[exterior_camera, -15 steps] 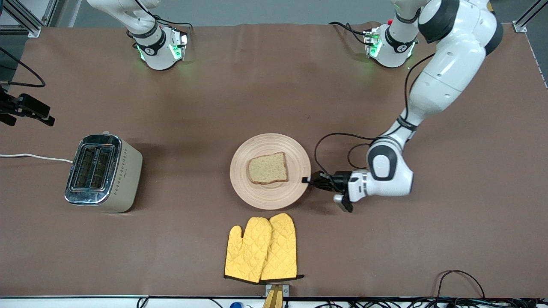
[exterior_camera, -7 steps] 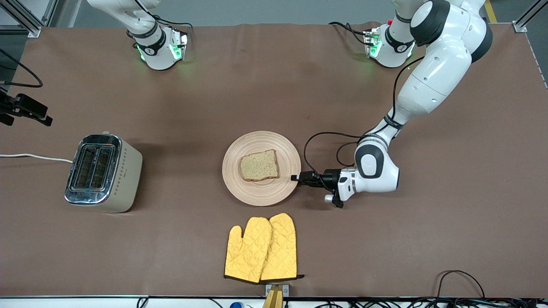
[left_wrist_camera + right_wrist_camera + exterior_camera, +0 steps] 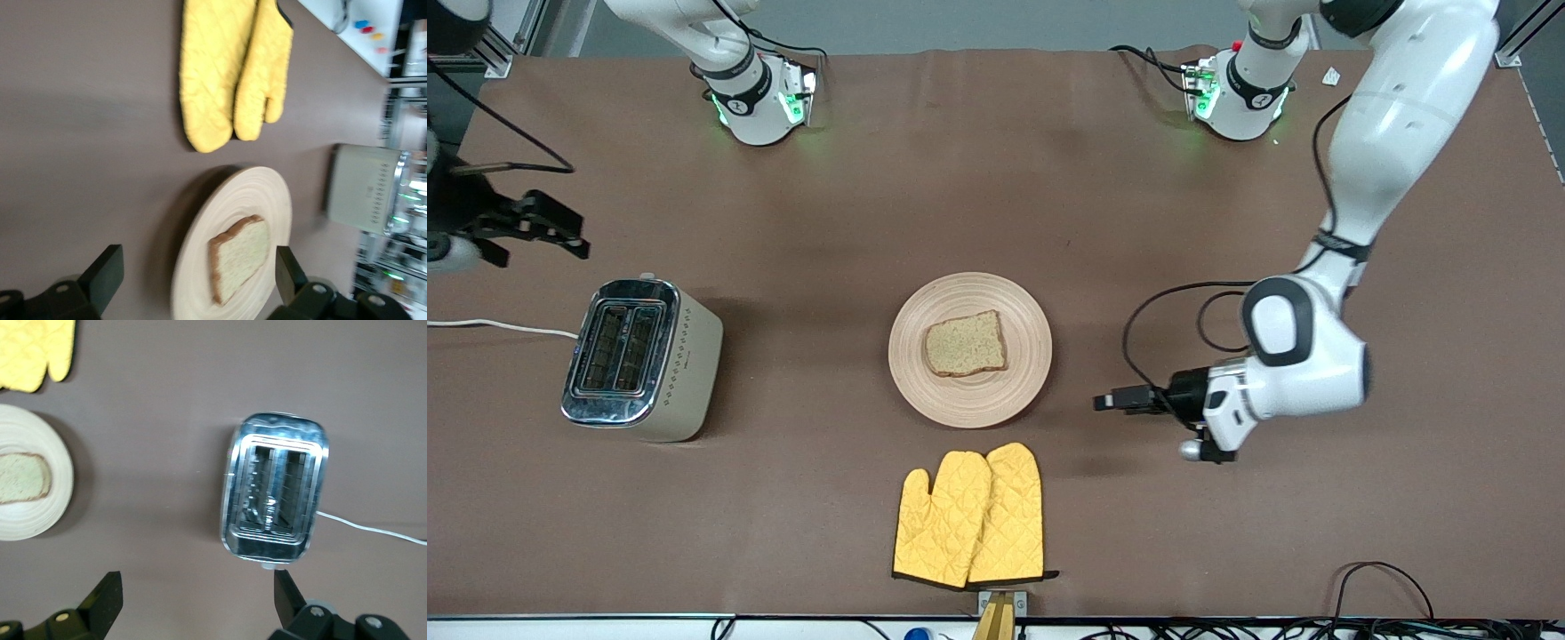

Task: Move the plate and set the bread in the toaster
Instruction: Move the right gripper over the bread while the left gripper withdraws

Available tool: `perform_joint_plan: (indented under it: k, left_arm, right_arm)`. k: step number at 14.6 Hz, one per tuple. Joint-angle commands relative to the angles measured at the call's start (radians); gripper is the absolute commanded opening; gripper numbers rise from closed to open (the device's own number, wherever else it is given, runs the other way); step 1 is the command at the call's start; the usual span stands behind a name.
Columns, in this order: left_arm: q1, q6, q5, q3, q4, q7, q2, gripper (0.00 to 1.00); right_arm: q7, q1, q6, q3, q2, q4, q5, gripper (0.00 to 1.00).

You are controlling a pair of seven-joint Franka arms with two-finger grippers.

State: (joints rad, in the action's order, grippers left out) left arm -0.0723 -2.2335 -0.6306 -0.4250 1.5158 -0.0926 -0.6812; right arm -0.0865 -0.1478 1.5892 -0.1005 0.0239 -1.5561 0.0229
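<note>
The pale wooden plate (image 3: 996,400) lies mid-table with the brown bread slice (image 3: 966,344) on it. The toaster (image 3: 640,358) stands toward the right arm's end, both slots empty, its white cord (image 3: 498,325) trailing off. My left gripper (image 3: 1107,401) is open and empty, up over the table beside the plate, a short gap from its rim. The left wrist view shows the plate (image 3: 267,193), bread (image 3: 240,257) and toaster (image 3: 363,190) ahead of the open left gripper (image 3: 197,277). My right gripper (image 3: 560,238) is open and empty, up over the table beside the toaster (image 3: 277,493).
A pair of yellow oven mitts (image 3: 969,516) lies nearer the front camera than the plate, close to the table's front edge; it also shows in the left wrist view (image 3: 233,73). Cables run along the front edge. The right wrist view shows the plate's rim (image 3: 57,493).
The left gripper slid the plate with the bread a little toward the toaster, then drew back from its rim toward the left arm's end. The right gripper shifted slightly near the toaster.
</note>
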Motion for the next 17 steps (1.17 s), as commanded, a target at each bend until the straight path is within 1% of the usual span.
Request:
perform_joint_plan:
  k: [1,2,3,4,6,9,12,13,15,16,17]
  left_arm:
    - [-0.035,0.087,0.280,0.006,0.032,0.175,0.153,1.00]
    - [-0.035,0.125,0.390,0.006,0.032,0.230,0.196,1.00]
    - [-0.040,0.179,0.484,0.006,0.031,0.281,0.234,1.00]
    - [-0.055,0.237,0.546,0.006,0.030,0.312,0.271,1.00]
    - [-0.070,0.355,0.603,0.008,0.029,0.321,0.348,1.00]
    - [-0.098,0.493,0.655,0.011,0.009,0.320,0.455,1.00]
    - [-0.099,0.682,0.704,0.009,-0.081,0.317,0.503,1.00]
    - [-0.099,0.719,0.706,0.011,-0.100,0.313,0.506,1.00]
    - [-0.099,0.773,0.707,0.015,-0.123,0.310,0.517,1.00]
    - [-0.098,0.773,0.706,0.040,-0.121,0.303,0.555,1.00]
    - [-0.081,0.773,0.694,0.090,-0.118,0.303,0.574,1.00]
  right_arm:
    - [0.011,-0.054,0.023,-0.005,0.039,-0.009,0.064,1.00]
    - [0.048,-0.088,0.064,-0.004,0.063,-0.002,0.068,1.00]
    - [0.136,-0.129,0.107,-0.004,0.085,-0.004,0.069,1.00]
    - [0.246,-0.162,0.141,-0.002,0.118,-0.002,0.083,1.00]
    - [0.402,-0.226,0.196,-0.004,0.181,-0.004,0.132,1.00]
    - [0.427,-0.297,0.273,-0.005,0.269,-0.021,0.132,1.00]
    - [0.430,-0.351,0.383,-0.005,0.368,-0.033,0.132,1.00]
    - [0.436,-0.377,0.446,-0.005,0.393,-0.060,0.132,1.00]
    - [0.519,-0.418,0.561,-0.005,0.419,-0.131,0.132,0.91]
    - [0.569,-0.446,0.595,-0.005,0.433,-0.151,0.132,0.87]
    - [0.606,-0.469,0.616,-0.005,0.464,-0.153,0.132,0.83]
